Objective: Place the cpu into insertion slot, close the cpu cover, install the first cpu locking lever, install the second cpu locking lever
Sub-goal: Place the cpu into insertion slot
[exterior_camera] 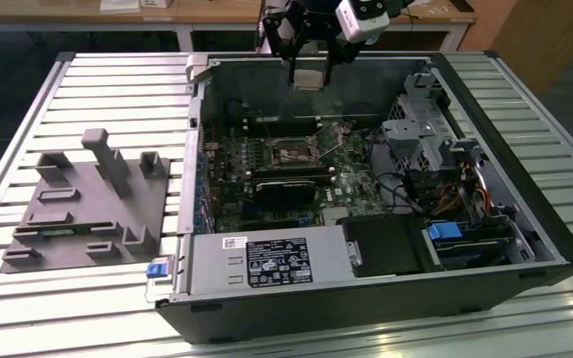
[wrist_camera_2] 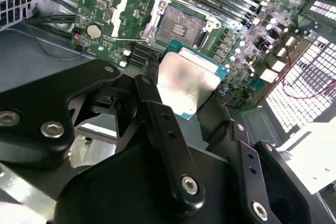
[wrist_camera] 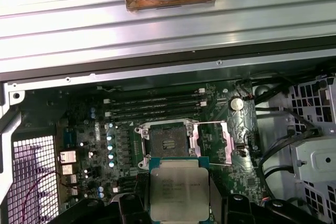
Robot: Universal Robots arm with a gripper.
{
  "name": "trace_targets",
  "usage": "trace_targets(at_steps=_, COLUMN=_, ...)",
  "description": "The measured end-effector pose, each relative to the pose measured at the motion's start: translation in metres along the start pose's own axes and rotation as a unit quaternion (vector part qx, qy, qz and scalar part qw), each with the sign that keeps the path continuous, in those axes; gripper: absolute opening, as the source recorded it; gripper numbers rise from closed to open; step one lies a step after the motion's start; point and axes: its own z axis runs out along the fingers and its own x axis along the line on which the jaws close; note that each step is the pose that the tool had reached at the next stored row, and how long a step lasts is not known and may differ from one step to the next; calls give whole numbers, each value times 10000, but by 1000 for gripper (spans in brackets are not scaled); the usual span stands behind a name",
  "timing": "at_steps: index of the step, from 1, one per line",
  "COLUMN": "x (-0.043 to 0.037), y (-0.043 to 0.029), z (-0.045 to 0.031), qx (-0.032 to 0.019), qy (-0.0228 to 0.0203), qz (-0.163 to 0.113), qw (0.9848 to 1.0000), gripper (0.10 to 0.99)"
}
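Gripping the small flat square cpu (wrist_camera_2: 189, 77) with the silvery-grey metal top, the black metal gripper (wrist_camera_2: 185, 98) is clenched on the chip's 2 opposite edges, with 1 of its dark jointed fingers (wrist_camera_2: 152, 103) on either side. In the first wrist view the cpu (wrist_camera: 178, 190) sits level in the gripper (wrist_camera: 178, 206), and a thin teal edge of its board shows round the metal top. In the exterior view the gripper (exterior_camera: 310, 73) hangs above the far side of the open black computer case (exterior_camera: 525, 246), and the cpu (exterior_camera: 310, 80) is up in the air, well clear of the green motherboard (exterior_camera: 357, 175). Down on that board lies the square insertion slot (exterior_camera: 292, 154) with its dark centre and silvery metal rim. Both wrist views show the slot (wrist_camera: 169, 141) (wrist_camera_2: 181, 27) uncovered. The thin silvery cpu cover (wrist_camera: 216, 141), a frame plate with a square window, is swung back and lies just beside the slot, as the second wrist view also shows (wrist_camera_2: 130, 17). Long narrow black memory slots (wrist_camera: 157, 103) run past the socket on 1 side, and a black rectangular fan shroud (exterior_camera: 281, 190) sits on the other. A silver power supply box (exterior_camera: 266, 261) fills the case's near corner. The case rests on a ribbed aluminium table (exterior_camera: 117, 82), and a grey plastic fixture (exterior_camera: 87, 201) stands on it at the exterior view's left.
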Motion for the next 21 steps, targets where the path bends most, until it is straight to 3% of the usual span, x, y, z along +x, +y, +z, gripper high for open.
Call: trace_targets(at_steps=21, x=0, y=0, z=0, qx=-3, qy=-15, qz=167, qw=9999, gripper=541)
